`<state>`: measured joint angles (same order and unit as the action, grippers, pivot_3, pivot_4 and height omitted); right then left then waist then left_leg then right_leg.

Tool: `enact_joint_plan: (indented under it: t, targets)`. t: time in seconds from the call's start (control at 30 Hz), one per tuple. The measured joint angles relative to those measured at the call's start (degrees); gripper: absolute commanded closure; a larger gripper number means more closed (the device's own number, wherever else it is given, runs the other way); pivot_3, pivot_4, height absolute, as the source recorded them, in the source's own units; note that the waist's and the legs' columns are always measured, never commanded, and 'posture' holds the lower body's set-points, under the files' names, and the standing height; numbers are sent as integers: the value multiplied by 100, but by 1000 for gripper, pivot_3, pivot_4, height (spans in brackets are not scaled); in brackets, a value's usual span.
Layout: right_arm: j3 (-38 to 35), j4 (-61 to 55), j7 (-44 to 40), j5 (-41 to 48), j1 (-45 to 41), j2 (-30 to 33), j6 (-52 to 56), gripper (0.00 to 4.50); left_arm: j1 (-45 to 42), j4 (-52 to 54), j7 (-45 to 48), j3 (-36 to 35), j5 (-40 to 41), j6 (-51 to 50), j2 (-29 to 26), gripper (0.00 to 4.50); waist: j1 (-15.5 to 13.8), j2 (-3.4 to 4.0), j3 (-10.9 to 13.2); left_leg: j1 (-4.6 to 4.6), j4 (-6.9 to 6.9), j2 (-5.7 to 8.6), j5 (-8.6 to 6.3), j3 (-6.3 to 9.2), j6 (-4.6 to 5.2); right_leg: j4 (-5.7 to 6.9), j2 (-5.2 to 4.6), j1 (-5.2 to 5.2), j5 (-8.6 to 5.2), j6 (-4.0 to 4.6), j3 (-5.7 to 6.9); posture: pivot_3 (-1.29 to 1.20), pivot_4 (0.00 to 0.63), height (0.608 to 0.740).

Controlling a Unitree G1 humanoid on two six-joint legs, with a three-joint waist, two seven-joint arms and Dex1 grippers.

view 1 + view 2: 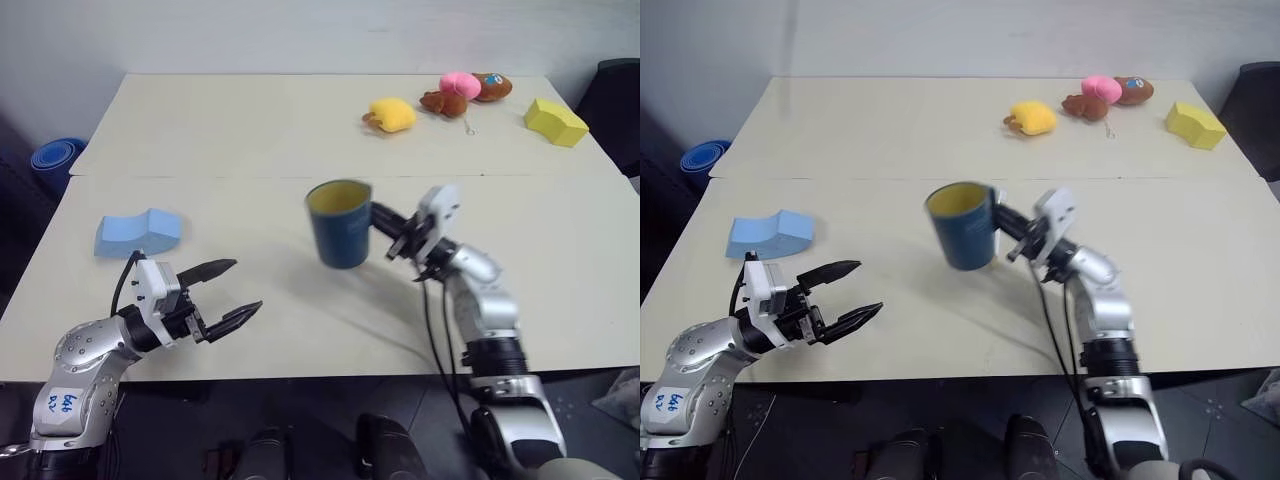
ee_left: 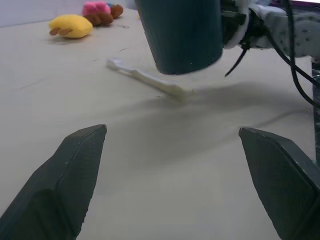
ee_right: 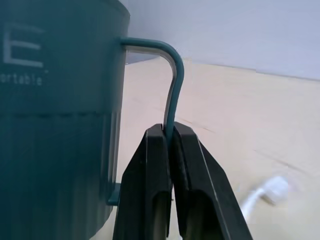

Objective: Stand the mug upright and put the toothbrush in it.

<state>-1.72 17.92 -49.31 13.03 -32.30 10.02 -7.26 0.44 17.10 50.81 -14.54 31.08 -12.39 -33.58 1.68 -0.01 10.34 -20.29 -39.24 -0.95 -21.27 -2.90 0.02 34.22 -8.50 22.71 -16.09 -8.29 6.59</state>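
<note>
Mug (image 1: 340, 225): upright, lifted off the table (image 1: 250, 130), nothing visible inside; handle pinched by the closed right gripper (image 1: 388, 228). Toothbrush (image 2: 147, 78): flat on the table beneath the mug. Left gripper (image 1: 227, 292): wide open, holding nothing, well apart. Blue foam block (image 1: 138, 232) beyond it.

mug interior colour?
Yellowish tan, inside the dark blue mug; shows best in the left eye view.

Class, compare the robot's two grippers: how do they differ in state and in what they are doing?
The left gripper is open and holds nothing; the right gripper is shut on the handle of the mug. The left hovers low over the table; the right holds the mug off it. Both have two black fingers.
</note>
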Motion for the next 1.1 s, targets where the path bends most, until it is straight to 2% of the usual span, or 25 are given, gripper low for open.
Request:
enact_joint_plan:
  t: [0.2, 0.3, 0.5, 0.67, 0.7, 0.93, 1.03, 1.1]
  targets:
    - [398, 1056, 283, -736, 5, -33, -1753, 4456, 1, -9, 45, -15, 10, 6, -38, 0, 18, 1, 0, 2, -1, -2, 0, 8, 0, 1, 1, -3, 0, 1, 3, 0, 150, 740]
    - [521, 1293, 119, -798, 167, 140, -2152, 3836, 10, -41, 158, -99, 20, 6, -194, 0, 16, 2, 1, 3, -1, -2, 0, 9, 0, 1, 1, -5, -1, 1, 4, 0, 150, 740]
    - [526, 1072, -243, -473, 487, 604, -2085, 1906, 40, -218, 240, -282, 25, 6, -297, 0, 5, 5, 3, 3, -2, -3, 0, 9, 0, -2, 0, -7, -1, 1, 4, 0, 150, 740]
    - [231, 249, -600, 53, 776, 1474, -1378, 215, 161, -215, 302, -301, 23, 51, -312, 0, -21, 5, 3, 2, -2, -2, -1, 14, 2, -5, -2, -11, -1, 1, 6, 0, 150, 740]
    - [136, 152, -669, 151, 850, 1620, -1282, 21, 182, -215, 307, -303, 23, 58, -313, 0, -22, 5, 4, 2, -2, -2, -1, 14, 2, -5, -2, -11, -1, 1, 7, 0, 150, 740]
    - [-1134, -258, -1055, 837, 2022, 2958, -1099, 21, 632, -213, 466, -729, 81, 89, -521, 0, -57, 9, 6, 3, 0, -3, -4, 6, 7, -14, -2, -15, -1, 1, 7, 0, 150, 740]
    - [-1712, -228, -948, 893, 2693, 3200, -1070, 21, 901, -262, 537, -1013, 114, 52, -593, 0, -103, 9, 6, 7, -1, -2, -5, -9, 10, -21, -3, -17, -1, 1, -2, 0, 150, 740]
    - [-1831, -229, -868, 892, 2822, 3223, -1030, 21, 917, -278, 545, -1032, 129, 29, -594, 0, -91, 9, 6, 18, -1, -2, -4, -27, 12, -24, -2, -22, -2, 5, -19, 0, 150, 740]
